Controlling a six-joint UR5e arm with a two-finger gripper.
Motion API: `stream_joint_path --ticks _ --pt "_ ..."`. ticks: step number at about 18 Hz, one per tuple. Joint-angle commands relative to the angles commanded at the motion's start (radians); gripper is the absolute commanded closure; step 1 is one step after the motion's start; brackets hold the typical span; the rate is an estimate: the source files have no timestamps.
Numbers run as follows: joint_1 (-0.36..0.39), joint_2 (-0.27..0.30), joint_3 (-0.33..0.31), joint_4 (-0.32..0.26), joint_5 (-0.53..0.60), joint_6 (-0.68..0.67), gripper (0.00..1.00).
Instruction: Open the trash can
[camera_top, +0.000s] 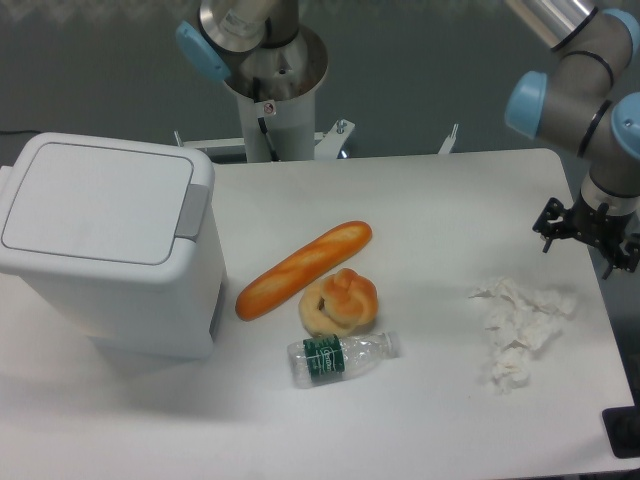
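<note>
The trash can (110, 250) is a large white boxy bin standing on the left side of the table. Its flat lid (95, 200) lies down shut, and the grey push tab (193, 210) sits on the lid's right edge. My gripper (590, 238) hangs at the far right edge of the table, far from the bin. It points downward, just above and to the right of the crumpled tissue. Its black fingers show below the wrist, spread wide apart. Nothing is seen held in it.
A baguette (303, 268) lies diagonally just right of the bin. A knotted bread roll (340, 300) and a small plastic bottle (342, 357) lie below it. Crumpled white tissue (520, 325) lies at the right. The arm's base column (275, 90) stands behind the table.
</note>
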Motion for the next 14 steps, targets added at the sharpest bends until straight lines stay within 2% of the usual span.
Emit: stream_joint_path --ticks 8,14 --pt "-0.028 0.009 -0.018 0.005 0.005 -0.003 0.0" --pt "-0.047 0.074 -0.101 0.014 0.035 -0.017 0.0"
